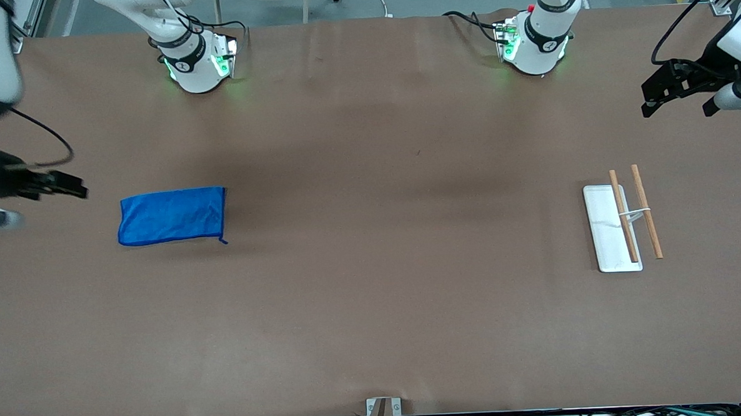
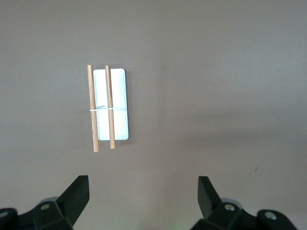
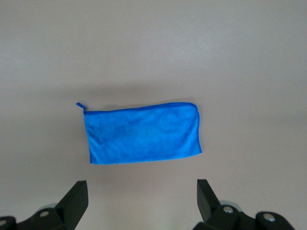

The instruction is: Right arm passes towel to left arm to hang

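Observation:
The bright blue towel (image 1: 172,215) lies flat on the brown table toward the right arm's end, its small loop at one corner. It also shows in the right wrist view (image 3: 143,139). My right gripper (image 1: 72,185) is open and empty, up in the air over the table beside the towel; its open jaws (image 3: 142,191) frame bare table just short of the cloth. My left gripper (image 1: 679,108) is open and empty, held over the table at the left arm's end; its jaws show in the left wrist view (image 2: 144,191).
A white tray (image 1: 604,235) lies toward the left arm's end, with two wooden rods (image 1: 623,216) joined by a white band, one over it and one beside it. The tray (image 2: 120,91) and rods (image 2: 92,108) show in the left wrist view.

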